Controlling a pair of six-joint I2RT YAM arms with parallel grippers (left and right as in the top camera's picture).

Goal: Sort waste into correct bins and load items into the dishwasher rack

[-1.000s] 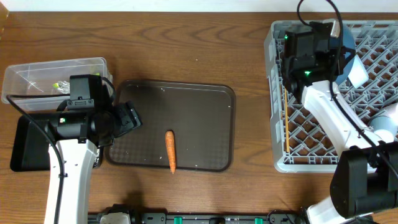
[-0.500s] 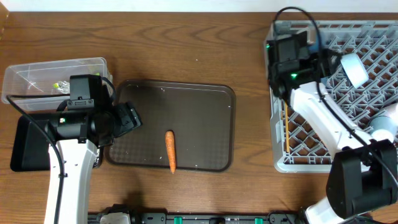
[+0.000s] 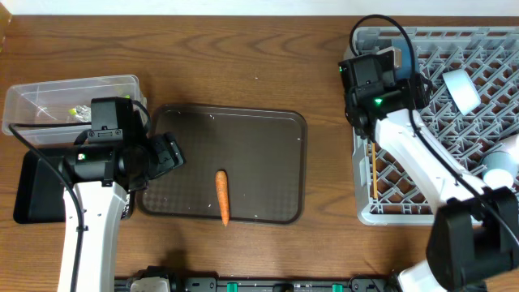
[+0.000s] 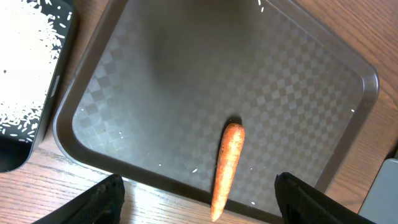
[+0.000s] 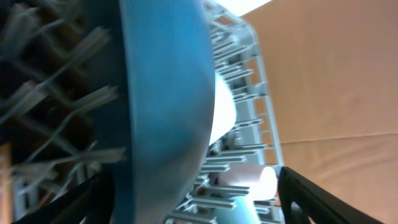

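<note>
The left gripper [image 3: 166,153] hovers over the left edge of the brown tray [image 3: 243,150], its jaws spread wide with nothing between them. The carrot [image 3: 222,196] lies on that tray towards its near side, lengthwise from far to near, and is apart from the fingers. A few stray white grains dot the tray around it.

Just left of the brown tray sits the black tray [image 4: 57,87], which holds a spread of rice grains [image 4: 25,56]. Beyond it, at the far left of the table [image 3: 243,65], stands the clear box [image 3: 49,88] with green-yellow wrappers [image 3: 77,112] inside.

The right gripper [image 5: 196,198] is over the far left corner of the dishwasher rack [image 3: 405,212], jaws standing apart. In the right wrist view the blue plate [image 5: 161,93] stands on edge among the pegs, between the two fingers. The picture is blurred, so it is hard to tell whether either finger touches the plate, though they appear clear of it.

A white cup [image 3: 461,88] sits in the rack to the right of the gripper, a light-blue cup [image 3: 499,166] lies nearer at the right edge, and the chopsticks [image 3: 373,166] lie along the rack's left side.
</note>
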